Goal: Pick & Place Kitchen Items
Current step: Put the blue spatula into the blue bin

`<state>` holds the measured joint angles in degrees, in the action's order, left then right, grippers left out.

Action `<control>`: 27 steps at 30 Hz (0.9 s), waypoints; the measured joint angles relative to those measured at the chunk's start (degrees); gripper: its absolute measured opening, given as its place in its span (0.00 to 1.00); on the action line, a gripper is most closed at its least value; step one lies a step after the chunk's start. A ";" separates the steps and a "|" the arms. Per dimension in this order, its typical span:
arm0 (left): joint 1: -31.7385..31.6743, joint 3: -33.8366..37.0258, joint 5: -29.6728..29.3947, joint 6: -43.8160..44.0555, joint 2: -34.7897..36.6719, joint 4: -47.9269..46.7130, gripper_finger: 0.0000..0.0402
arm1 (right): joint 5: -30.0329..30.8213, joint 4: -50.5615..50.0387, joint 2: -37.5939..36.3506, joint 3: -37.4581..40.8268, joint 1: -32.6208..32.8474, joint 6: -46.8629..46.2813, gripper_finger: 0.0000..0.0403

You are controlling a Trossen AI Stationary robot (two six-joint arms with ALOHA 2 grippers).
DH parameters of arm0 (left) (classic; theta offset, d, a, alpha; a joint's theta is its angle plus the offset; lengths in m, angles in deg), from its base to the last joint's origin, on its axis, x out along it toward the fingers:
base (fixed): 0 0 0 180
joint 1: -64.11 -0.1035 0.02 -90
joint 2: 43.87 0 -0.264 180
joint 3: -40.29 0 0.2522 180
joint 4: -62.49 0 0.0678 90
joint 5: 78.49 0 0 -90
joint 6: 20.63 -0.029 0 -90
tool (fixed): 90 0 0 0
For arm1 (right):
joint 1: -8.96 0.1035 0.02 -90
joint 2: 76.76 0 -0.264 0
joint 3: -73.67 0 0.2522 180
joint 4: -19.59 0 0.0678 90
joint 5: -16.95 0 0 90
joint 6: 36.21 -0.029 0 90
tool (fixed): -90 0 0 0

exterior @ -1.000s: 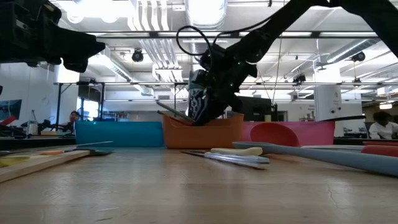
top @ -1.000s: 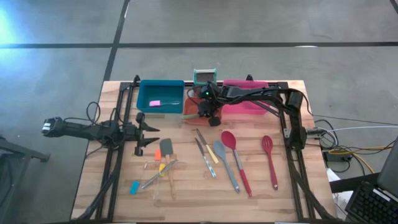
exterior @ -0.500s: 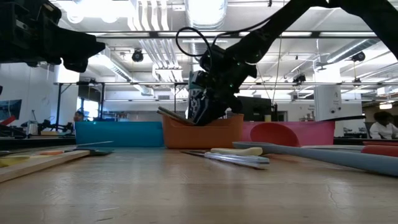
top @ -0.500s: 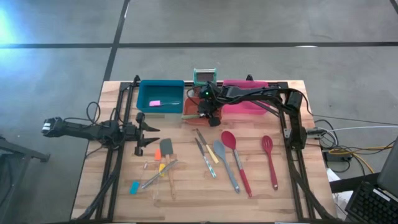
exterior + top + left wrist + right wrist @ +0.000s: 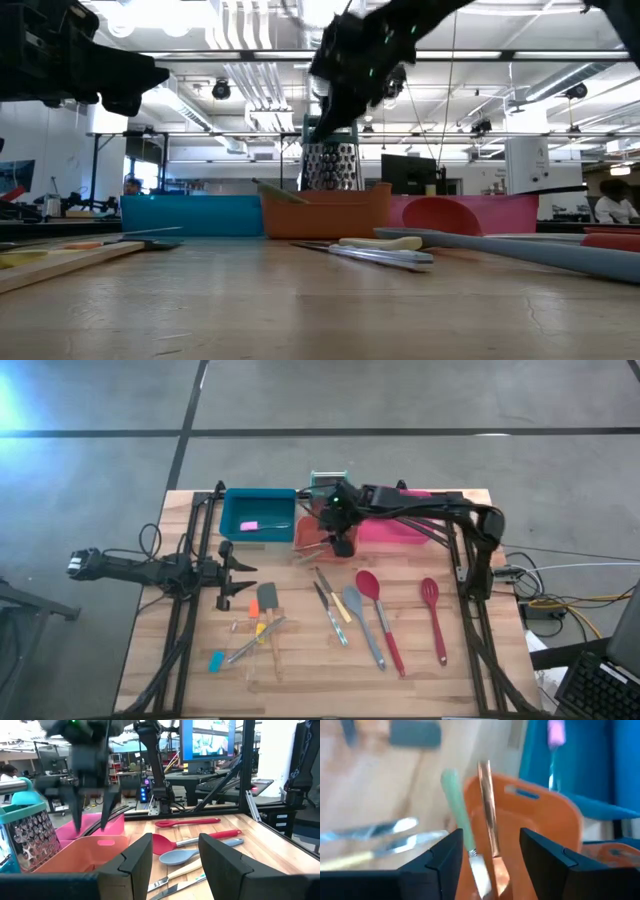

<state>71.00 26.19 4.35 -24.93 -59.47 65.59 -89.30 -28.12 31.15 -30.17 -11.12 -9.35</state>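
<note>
Two utensils (image 5: 470, 835) lean in my orange bin (image 5: 312, 536); right gripper (image 5: 341, 532) hangs above it, fingers spread, released; left gripper (image 5: 235, 576) waits open near the table's left edge.

Landmark: orange bin (image 5: 312, 536). Inside it, a green-handled tool (image 5: 457, 815) and a copper-coloured utensil (image 5: 488, 807), both tilted, handles over the rim. Near the bin lie a red spoon (image 5: 378, 618), red slotted spatula (image 5: 435, 616), grey-blue spoon (image 5: 362, 623), and metal cutlery (image 5: 330, 610). Farther off: a dark spatula (image 5: 266, 598) and short colour-handled tools (image 5: 240, 643).
</note>
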 joint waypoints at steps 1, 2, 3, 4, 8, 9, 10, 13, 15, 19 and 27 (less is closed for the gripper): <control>0.00 0.00 0.01 0.00 0.01 -0.03 0.41 | 0.02 -0.20 -1.46 -0.35 0.36 -1.79 0.43; 0.02 0.00 0.01 0.00 0.01 -0.04 0.41 | 0.04 -0.30 -3.17 -0.44 0.68 -3.69 0.41; 0.01 0.00 0.00 0.00 0.01 -0.03 0.41 | 0.09 -0.68 -4.78 -0.43 1.04 -5.76 0.38; 0.00 0.00 0.01 0.00 0.01 -0.04 0.41 | 0.21 -0.75 -6.46 -0.36 1.39 -7.79 0.35; 0.01 0.00 0.02 0.00 0.01 -0.10 0.41 | 4.11 -2.47 -13.43 0.38 2.81 -15.83 0.21; 0.02 0.00 0.01 0.00 0.01 -0.12 0.41 | 5.00 -3.03 -15.23 0.62 3.32 -17.12 0.17; 0.01 0.00 0.01 -0.03 0.01 -0.07 0.41 | 6.03 -3.51 -17.19 0.97 3.79 -18.22 0.13; 0.00 0.00 0.00 -1.77 0.01 -0.03 0.41 | 9.55 -4.75 -23.06 2.28 5.35 -21.02 0.04; 0.02 0.00 0.00 -2.12 0.01 -0.01 0.41 | 13.17 -5.87 -26.62 3.16 6.76 -22.81 0.03; 0.01 0.00 0.01 -1.66 -0.01 0.01 0.41 | 20.77 -6.36 -33.63 5.60 9.70 -23.47 0.03; -0.02 0.00 -5.08 -2.17 0.01 5.49 0.41 | 23.92 -6.10 -44.56 12.34 10.72 -24.65 0.03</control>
<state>70.98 26.19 -0.73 -27.10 -59.47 71.08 -65.38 -34.22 -13.41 -17.83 -0.41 -34.00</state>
